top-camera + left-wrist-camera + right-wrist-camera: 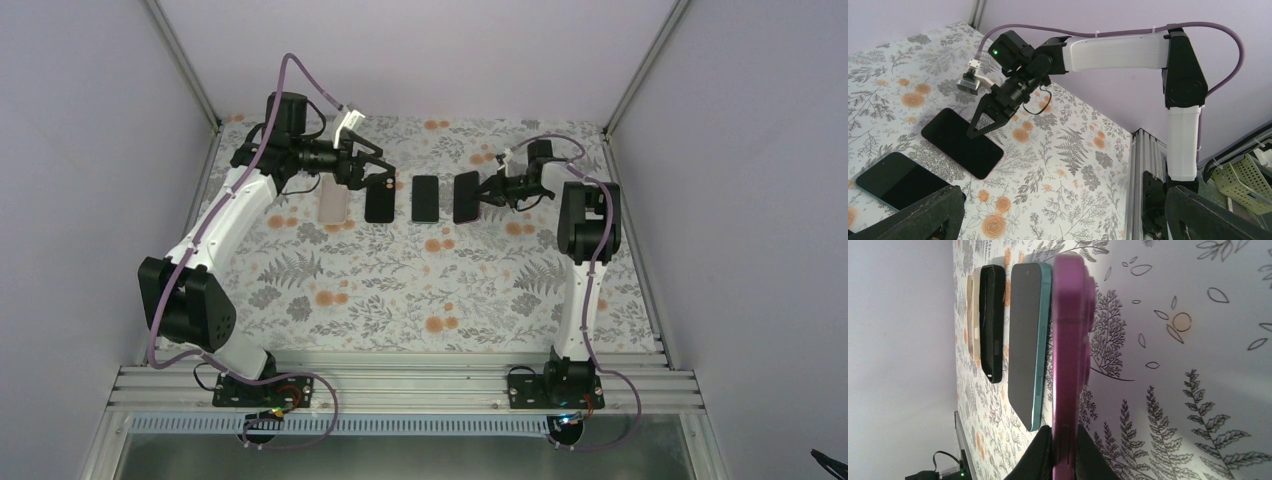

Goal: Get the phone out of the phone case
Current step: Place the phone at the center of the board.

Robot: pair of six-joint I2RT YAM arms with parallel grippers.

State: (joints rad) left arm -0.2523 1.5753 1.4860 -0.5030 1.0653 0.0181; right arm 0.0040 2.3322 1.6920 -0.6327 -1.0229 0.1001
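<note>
Four flat items lie in a row at the back of the table. From the left they are a beige case [333,203], a thick black phone case [379,200], a teal-edged phone [425,198] and a purple phone [466,196]. My right gripper [484,191] is shut on the purple phone's [1068,355] right edge, one finger on each face [1065,432]. In the left wrist view the same phone shows its dark screen [962,142] under the right gripper [973,132]. My left gripper [372,172] hangs open above the black case's far end, its jaws wide apart [1063,220].
The floral mat [400,290] covers the table between white enclosure walls. An aluminium rail [400,380] with both arm bases runs along the near edge. The black case [992,320] and the beige case [973,315] lie to the left of the teal phone [1030,340].
</note>
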